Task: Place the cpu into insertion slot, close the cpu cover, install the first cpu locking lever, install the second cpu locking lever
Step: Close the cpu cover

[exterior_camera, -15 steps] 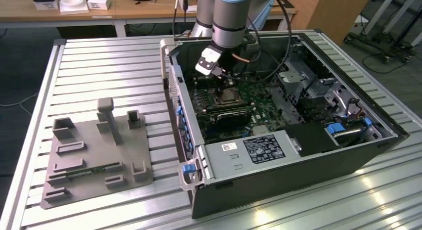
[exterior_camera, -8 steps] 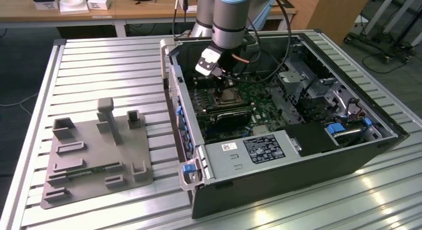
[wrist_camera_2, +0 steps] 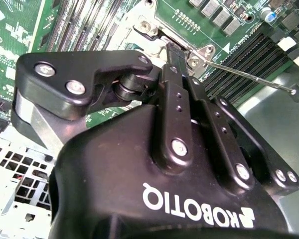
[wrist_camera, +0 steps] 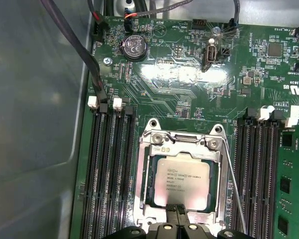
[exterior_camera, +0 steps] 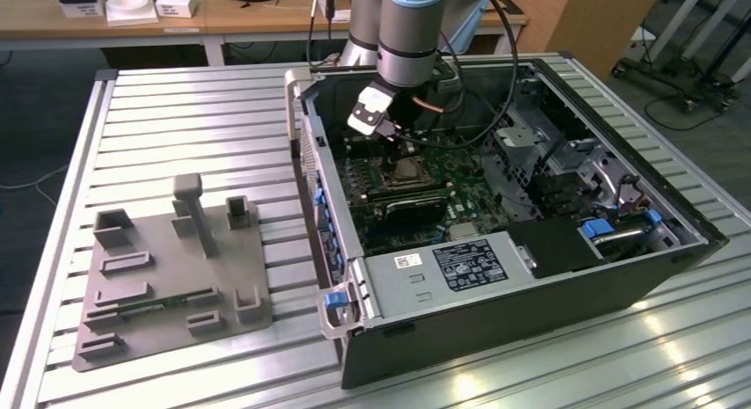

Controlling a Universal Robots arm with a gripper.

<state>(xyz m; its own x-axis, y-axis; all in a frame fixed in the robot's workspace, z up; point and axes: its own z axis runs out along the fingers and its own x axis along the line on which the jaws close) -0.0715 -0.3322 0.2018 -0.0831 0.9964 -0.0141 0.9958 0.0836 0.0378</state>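
The gripper [wrist_camera: 177, 210] has its two black fingers pressed together, with nothing seen between them. The tips sit at the edge of the cover [wrist_camera: 184, 143] farthest from the coin cell [wrist_camera: 133, 46]. Whether they touch the cover I cannot tell.

The cpu [wrist_camera: 182, 180], a flat square with a pale brushed-metal top, lies in the slot [exterior_camera: 409, 170]. The cover, a thin silvery frame, lies flat around it, so the chip shows through the window. A thin wire lever [wrist_camera: 234, 184] runs along one side of the cover. In the second wrist view it reaches away from the socket corner beside the fingertips [wrist_camera_2: 173, 50]. I cannot tell whether it is hooked down.

Long dark memory slots [wrist_camera: 109, 174] flank the socket on both sides, and a green memory module [wrist_camera: 291, 184] stands beyond one bank. A black cable [wrist_camera: 82, 52] crosses the smooth grey case wall to the glossy green board.

In the exterior view, take the slot as dial centre. The arm [exterior_camera: 411, 31] comes down from 12 o'clock into the open black case [exterior_camera: 493, 339]. A silver labelled box [exterior_camera: 452, 268] lies at 5 o'clock. A blue tab [exterior_camera: 336, 297] sits at 7 o'clock on the case edge. A grey moulded fixture [exterior_camera: 164, 277] rests at 8 o'clock on the ribbed metal table [exterior_camera: 176, 127].
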